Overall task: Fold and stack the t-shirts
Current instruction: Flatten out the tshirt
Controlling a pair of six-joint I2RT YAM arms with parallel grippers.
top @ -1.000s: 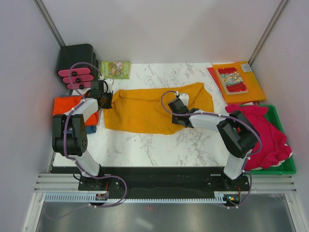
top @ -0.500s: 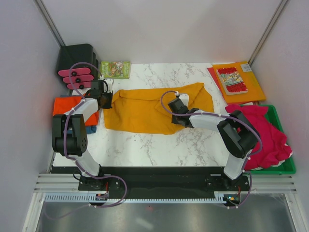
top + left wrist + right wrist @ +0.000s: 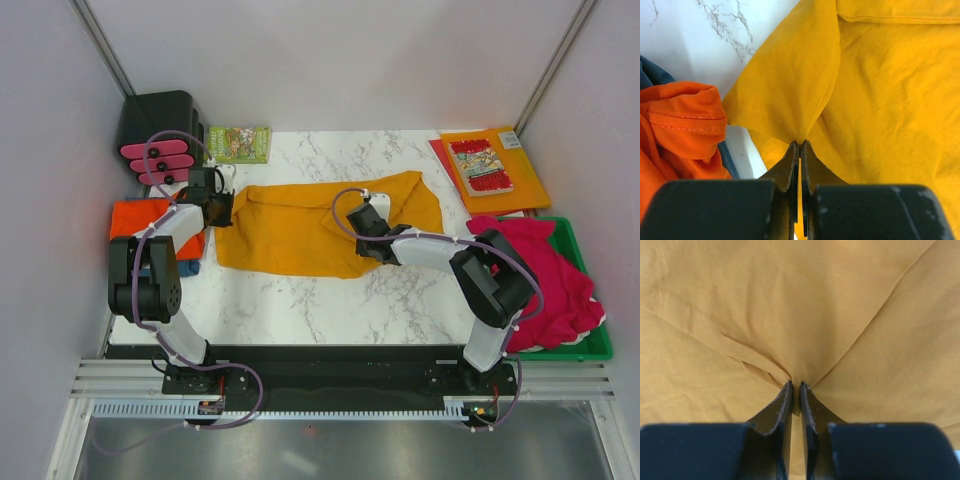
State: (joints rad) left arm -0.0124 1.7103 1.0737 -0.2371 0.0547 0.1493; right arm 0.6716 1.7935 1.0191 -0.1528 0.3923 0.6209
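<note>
A mustard t-shirt [image 3: 300, 228] lies spread across the middle of the marble table. My left gripper [image 3: 226, 208] is shut on the shirt's left edge; the left wrist view shows the cloth [image 3: 855, 85] pinched at the jaw tips [image 3: 800, 142]. My right gripper [image 3: 360, 222] sits on the shirt right of its middle, shut on a fold of the mustard cloth [image 3: 790, 305] that gathers at its tips [image 3: 795, 385]. A red-orange t-shirt [image 3: 150, 225] lies folded at the left on a blue one [image 3: 190, 266]. Crimson-pink t-shirts [image 3: 550, 275] are heaped at the right.
The pink heap fills a green tray [image 3: 580, 350]. An orange folder [image 3: 510, 175] with a comic book [image 3: 482, 166] lies at the back right. A green booklet [image 3: 240, 143] and a black box [image 3: 158, 130] with pink pieces stand at the back left.
The right gripper's jaws have closed on a fold of the mustard shirt. Both arms have otherwise held their places.
</note>
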